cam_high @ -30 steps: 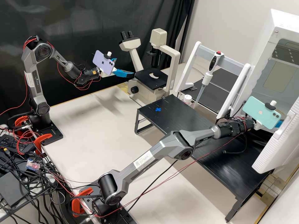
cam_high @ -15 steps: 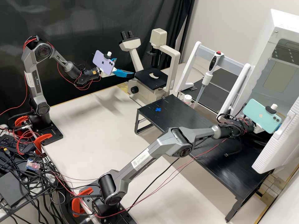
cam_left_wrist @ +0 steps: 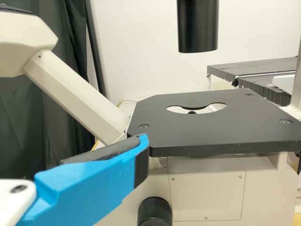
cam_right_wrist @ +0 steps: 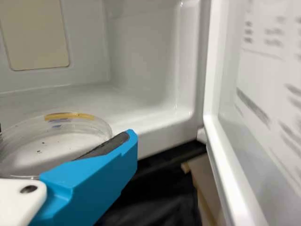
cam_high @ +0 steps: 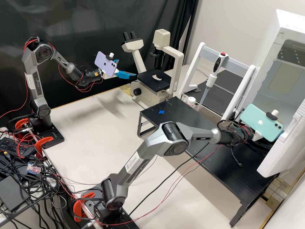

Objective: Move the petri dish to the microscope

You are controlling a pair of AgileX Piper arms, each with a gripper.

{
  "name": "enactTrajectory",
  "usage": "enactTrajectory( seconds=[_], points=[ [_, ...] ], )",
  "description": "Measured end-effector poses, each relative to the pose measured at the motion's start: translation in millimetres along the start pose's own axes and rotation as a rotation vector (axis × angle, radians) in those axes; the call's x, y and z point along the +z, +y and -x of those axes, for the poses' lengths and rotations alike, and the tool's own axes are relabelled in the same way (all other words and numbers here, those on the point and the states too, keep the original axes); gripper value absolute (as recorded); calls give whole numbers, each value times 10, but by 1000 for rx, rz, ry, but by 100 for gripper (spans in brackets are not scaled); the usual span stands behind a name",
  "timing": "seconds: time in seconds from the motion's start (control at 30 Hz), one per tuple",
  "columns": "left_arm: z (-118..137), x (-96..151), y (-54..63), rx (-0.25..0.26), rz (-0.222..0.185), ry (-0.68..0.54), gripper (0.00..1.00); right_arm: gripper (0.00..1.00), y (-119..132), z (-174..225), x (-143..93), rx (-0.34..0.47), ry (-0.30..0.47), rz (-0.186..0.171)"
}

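We have the left tool (cam_high: 127,68) empty at upper left, fingers spread near the microscope (cam_high: 149,80) at upper centre, and at right, by the cabinet (cam_high: 274,52), the right tool (cam_high: 258,136) with fingers closed on the petri dish (cam_right_wrist: 51,148), lower left in its wrist view.

The clear petri dish (cam_right_wrist: 40,143) bears a yellow strip (cam_right_wrist: 70,116) and blue marks, the cream microscope (cam_high: 162,38) has a black stage (cam_high: 149,82), a blue cross (cam_high: 161,112) marks the black platform (cam_high: 197,124), one phone (cam_high: 106,64) is lilac, another (cam_high: 259,121) mint green.
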Motion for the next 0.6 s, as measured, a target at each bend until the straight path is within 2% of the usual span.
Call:
enactTrajectory(
  seconds=[0.1, 0.17, 0.27, 0.33, 0.4, 0.6],
  points=[
    [0, 0, 0, 0, 0, 0, 100, 0, -22, 269, 14, -31, -1, -25],
    [0, 0, 0, 0, 0, 0, 100, 0, -47, 428, 52, -46, -14, -26],
    [0, 0, 0, 0, 0, 0, 100, 0, -172, 729, 106, -90, -40, 3],
    [0, 0, 0, 0, 0, 0, 100, 0, -236, 901, 83, -110, -32, 1],
    [0, 0, 0, 0, 0, 0, 100, 0, -331, 1070, 75, -138, -27, 17],
    [0, 0, 0, 0, 0, 0, 100, 0, -548, 1654, -162, -188, 88, 77]
  ],
)
